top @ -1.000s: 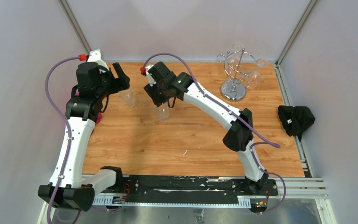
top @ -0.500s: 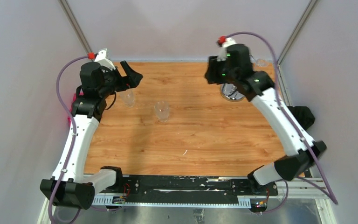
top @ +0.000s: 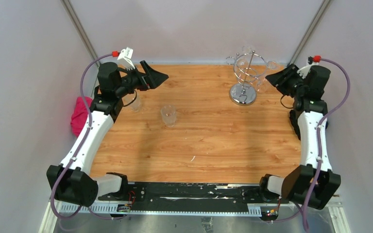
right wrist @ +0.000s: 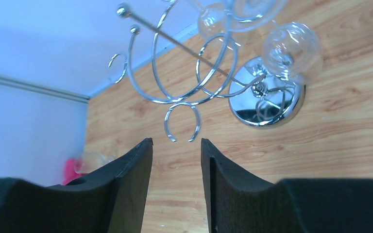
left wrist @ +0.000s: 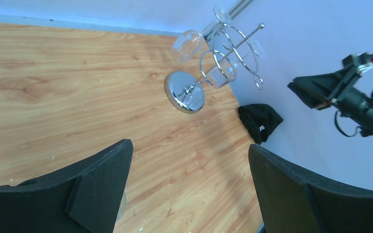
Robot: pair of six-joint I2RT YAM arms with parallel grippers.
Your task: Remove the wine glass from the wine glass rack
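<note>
The chrome wine glass rack [top: 245, 73] stands at the back right of the table on its round mirrored base [top: 243, 94]. Clear wine glasses hang from its hooks, one at the right [top: 272, 64]. In the right wrist view the rack [right wrist: 175, 77] is just ahead, with a hanging wine glass [right wrist: 291, 48] over the base. My right gripper [top: 275, 79] is just right of the rack, open with a narrow gap and empty [right wrist: 175, 143]. My left gripper [top: 156, 76] is raised at the back left, wide open and empty [left wrist: 189, 145]. It faces the rack [left wrist: 223, 63].
Two clear glasses stand on the table, one in the middle left [top: 168, 115] and one partly under the left arm [top: 135, 102]. A black cloth [top: 309, 124] lies off the right edge. A pink cloth [top: 80, 114] lies off the left edge. Walls close in behind.
My right arm has swung from the glass in the middle left across to the right side of the rack. My left gripper has moved right and turned toward the rack. The glasses on the table have not moved.
</note>
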